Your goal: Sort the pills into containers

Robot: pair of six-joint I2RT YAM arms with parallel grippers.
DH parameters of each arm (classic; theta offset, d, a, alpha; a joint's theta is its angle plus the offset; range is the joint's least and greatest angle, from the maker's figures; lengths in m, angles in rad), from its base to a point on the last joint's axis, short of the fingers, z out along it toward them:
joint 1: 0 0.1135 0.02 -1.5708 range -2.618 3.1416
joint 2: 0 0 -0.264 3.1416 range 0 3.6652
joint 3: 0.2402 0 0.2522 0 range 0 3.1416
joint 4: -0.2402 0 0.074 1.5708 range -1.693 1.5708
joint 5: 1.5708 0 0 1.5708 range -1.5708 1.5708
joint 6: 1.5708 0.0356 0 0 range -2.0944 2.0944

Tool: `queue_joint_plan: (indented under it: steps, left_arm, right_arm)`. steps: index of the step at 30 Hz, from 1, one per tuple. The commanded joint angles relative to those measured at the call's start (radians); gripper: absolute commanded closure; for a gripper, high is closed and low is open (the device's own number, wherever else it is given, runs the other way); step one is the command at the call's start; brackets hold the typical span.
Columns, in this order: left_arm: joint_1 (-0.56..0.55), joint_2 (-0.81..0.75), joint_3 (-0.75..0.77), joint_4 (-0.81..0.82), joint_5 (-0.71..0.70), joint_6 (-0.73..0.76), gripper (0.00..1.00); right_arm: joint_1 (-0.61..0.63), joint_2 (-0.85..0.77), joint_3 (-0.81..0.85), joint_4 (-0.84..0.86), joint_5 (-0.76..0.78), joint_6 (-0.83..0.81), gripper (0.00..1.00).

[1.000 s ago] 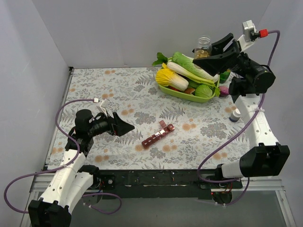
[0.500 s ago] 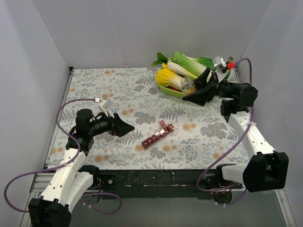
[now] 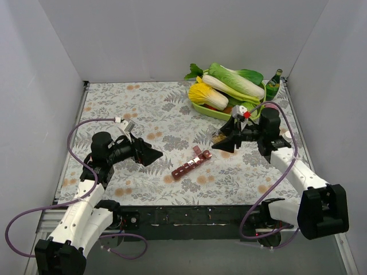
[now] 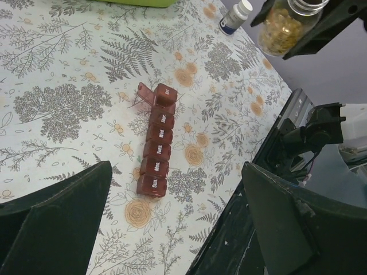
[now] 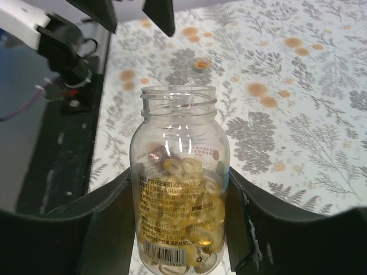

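Observation:
The dark red pill-organizer strip [image 3: 191, 164] lies on the floral table near the middle front, and its far-end lid stands open [image 4: 143, 94]. The strip also shows in the left wrist view [image 4: 157, 154]. My right gripper [image 3: 227, 140] is shut on a clear, lidless jar of yellow pills [image 3: 219, 137], nearly upright, its mouth up, just right of the strip's far end. The right wrist view shows the jar [image 5: 179, 189] between my right gripper's [image 5: 179, 177] fingers. My left gripper [image 3: 150, 153] is open and empty, left of the strip, which lies between its fingers in the left wrist view [image 4: 176, 167].
A green tray [image 3: 213, 112] of vegetables stands at the back right, with a green bottle [image 3: 273, 84] behind it. A small white-capped bottle [image 4: 236, 16] stands on the right side. The black front rail [image 4: 269, 189] borders the table.
My right arm has come down from high at the back right, carrying the jar left and forward to just beside the organizer strip. The left arm has not moved.

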Motion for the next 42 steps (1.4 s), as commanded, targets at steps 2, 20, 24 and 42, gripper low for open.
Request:
queue_joint_plan:
  steps: [2,20,24,42]
  left_arm:
    - [-0.001,-0.012,-0.037,0.032,0.013,0.036,0.02]
    - [-0.001,-0.040,-0.068,0.065,-0.002,0.030,0.02]
    - [-0.001,-0.047,-0.068,0.065,-0.011,0.031,0.02]
    - [-0.001,-0.056,-0.071,0.062,-0.024,0.033,0.02]
  right_arm:
    - [0.110,0.001,0.116,-0.655,0.310,-0.653,0.99]
    - [0.159,0.114,0.045,-0.704,0.605,-0.972,0.99]
    - [0.173,0.151,0.053,-0.724,0.632,-0.988,0.99]
    - [0.276,0.292,0.177,-0.824,0.833,-0.956,0.99]
